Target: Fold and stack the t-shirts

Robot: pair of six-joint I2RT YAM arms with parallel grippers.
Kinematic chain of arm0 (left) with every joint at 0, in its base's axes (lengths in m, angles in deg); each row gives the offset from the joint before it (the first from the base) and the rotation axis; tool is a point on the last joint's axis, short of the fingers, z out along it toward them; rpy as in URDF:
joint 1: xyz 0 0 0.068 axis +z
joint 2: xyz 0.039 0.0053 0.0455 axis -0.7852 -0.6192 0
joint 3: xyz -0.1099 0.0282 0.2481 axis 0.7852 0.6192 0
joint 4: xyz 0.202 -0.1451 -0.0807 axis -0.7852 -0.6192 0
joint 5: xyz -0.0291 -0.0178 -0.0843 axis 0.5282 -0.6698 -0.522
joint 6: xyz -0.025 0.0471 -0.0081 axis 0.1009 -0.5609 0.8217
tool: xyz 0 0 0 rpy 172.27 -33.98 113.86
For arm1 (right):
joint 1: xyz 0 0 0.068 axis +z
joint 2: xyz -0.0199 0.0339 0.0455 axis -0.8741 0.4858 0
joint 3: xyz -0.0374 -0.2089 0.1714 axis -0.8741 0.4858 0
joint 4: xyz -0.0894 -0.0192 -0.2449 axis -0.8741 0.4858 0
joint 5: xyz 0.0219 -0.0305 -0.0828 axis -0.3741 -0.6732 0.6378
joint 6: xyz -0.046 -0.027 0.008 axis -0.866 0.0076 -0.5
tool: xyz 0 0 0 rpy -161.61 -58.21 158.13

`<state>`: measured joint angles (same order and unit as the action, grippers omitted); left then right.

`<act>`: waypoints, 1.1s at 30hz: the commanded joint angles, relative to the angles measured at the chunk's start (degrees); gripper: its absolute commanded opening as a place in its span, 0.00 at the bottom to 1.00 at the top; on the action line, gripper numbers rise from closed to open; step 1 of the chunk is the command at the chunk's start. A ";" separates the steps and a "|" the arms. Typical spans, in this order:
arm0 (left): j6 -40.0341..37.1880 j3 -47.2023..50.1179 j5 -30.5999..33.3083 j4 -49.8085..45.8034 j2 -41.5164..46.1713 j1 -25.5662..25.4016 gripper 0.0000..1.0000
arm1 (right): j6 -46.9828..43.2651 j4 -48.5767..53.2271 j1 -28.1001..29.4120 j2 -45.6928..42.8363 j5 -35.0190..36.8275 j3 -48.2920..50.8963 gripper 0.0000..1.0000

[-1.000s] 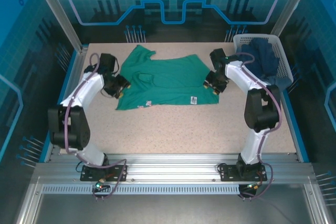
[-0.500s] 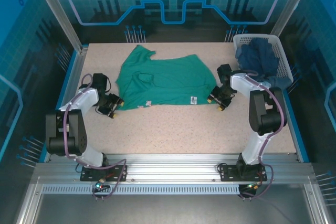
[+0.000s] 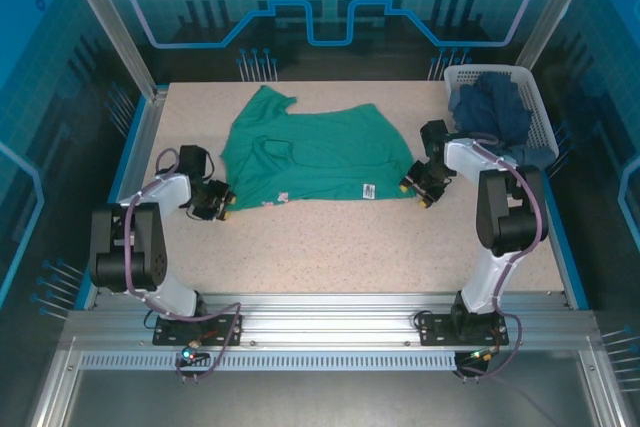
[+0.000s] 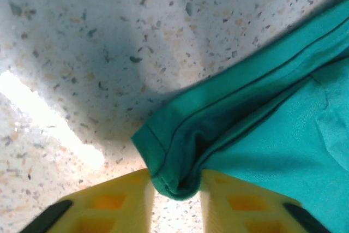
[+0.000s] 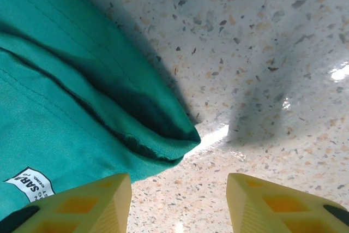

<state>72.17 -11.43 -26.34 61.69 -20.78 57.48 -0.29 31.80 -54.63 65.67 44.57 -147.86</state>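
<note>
- Step: grabbing the two near corners of the teal t-shirt (image 3: 310, 152) for the first fold. It lies spread out on the worktop (image 3: 350, 247), centre-back, not folded yet.
- Left gripper (image 3: 222, 205): at the near-left corner. The wrist view shows the hem corner bunched between the jaws and touching both, so it reads as clenched on the cloth.
- Right gripper (image 3: 415, 190): low at the near-right corner, jaws released and wide. The corner tip sits just ahead of them, off toward the label (image 5: 30, 184) side, not between them.
- Navy t-shirts (image 3: 495, 107): piled in the white basket (image 3: 488, 70), back right, untouched.
- Next: the right needs to ease forward and left until the hem is between the jaws, then close. After that, lift both corners together and carry them over toward the far edge.
- Risk: the right grabbing one layer only, or a lopsided lift.
</note>
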 commanded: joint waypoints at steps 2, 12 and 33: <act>0.72 1.98 2.88 1.46 -0.70 0.23 0.20 | 1.64 -0.27 -0.81 1.97 0.01 -1.35 0.49; -0.08 3.88 4.27 3.13 0.09 0.20 0.02 | 3.31 -0.82 -0.02 4.17 -0.16 -2.75 0.39; -6.02 3.79 11.84 -0.60 7.66 0.33 0.00 | 1.64 2.58 -0.06 1.89 5.54 -4.30 0.00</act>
<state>68.59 -8.43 -18.18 63.62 -16.93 57.48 3.53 30.93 -54.19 70.00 47.41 -150.99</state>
